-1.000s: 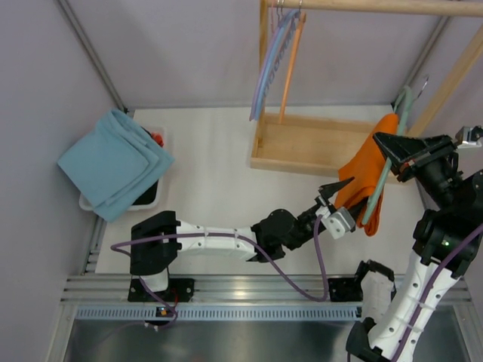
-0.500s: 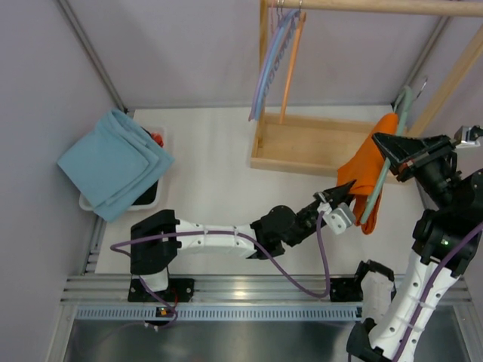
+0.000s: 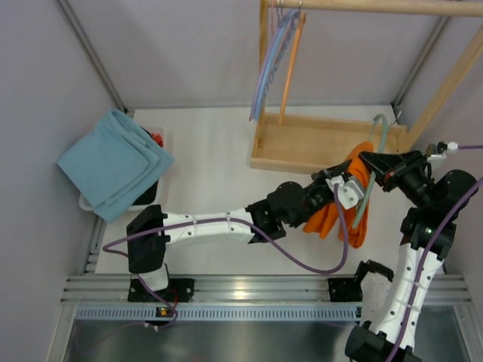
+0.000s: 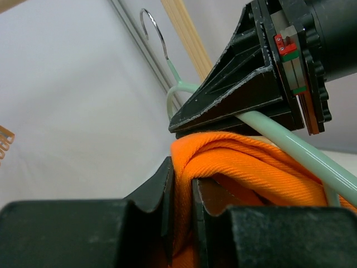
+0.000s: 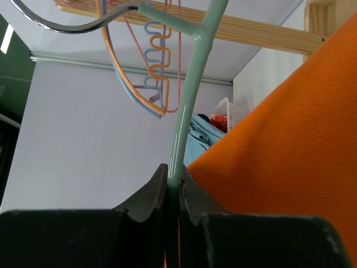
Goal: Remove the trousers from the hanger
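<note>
The bright orange trousers (image 3: 332, 213) hang over the pale mint-green hanger (image 3: 374, 162) at the right of the table. My left gripper (image 3: 353, 182) is shut on a fold of the trousers (image 4: 223, 167), the cloth pinched between its black fingers (image 4: 165, 195). My right gripper (image 3: 370, 164) is shut on the hanger's thin green arm (image 5: 192, 89), just beside the orange cloth (image 5: 290, 156). The hanger's metal hook (image 4: 153, 30) points up and hangs on nothing. In the left wrist view the right gripper's black fingers (image 4: 234, 95) clamp the green bar (image 4: 295, 156) directly above the trousers.
A wooden rack frame (image 3: 302, 147) stands just behind the grippers, with a wooden rail (image 3: 377, 6) above holding blue and orange hangers (image 3: 275, 64). A light blue folded cloth (image 3: 113, 162) lies on a white bin (image 3: 155, 200) at the left.
My left gripper closed on the trousers and moved away from the near edge, while my right gripper shifted slightly left and toward it. The hanger came down with the right gripper, and the orange cloth now bunches under the left wrist.
</note>
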`<action>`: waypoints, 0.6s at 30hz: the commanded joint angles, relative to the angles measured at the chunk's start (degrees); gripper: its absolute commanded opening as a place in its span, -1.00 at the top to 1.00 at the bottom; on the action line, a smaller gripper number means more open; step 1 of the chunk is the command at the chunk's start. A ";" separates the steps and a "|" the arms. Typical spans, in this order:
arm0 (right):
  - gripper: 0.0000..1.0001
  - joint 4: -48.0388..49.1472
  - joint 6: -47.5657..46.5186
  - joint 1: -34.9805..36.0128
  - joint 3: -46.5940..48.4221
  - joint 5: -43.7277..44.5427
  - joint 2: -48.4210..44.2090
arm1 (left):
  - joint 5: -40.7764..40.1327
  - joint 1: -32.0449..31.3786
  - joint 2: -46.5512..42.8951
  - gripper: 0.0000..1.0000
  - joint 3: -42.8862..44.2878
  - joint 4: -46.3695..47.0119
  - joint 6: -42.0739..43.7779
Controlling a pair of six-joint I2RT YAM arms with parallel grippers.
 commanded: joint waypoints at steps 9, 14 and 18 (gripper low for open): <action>1.00 3.69 -13.10 -0.60 -8.32 -0.33 0.40 | -0.49 2.62 -6.93 1.00 19.63 7.31 3.02; 1.00 1.76 -17.66 -1.65 -9.82 0.20 1.37 | 0.13 3.67 -5.62 1.00 26.83 6.17 3.99; 1.00 0.62 -20.66 -2.27 -11.14 1.07 2.25 | 0.92 4.11 -4.82 1.00 31.32 5.55 5.56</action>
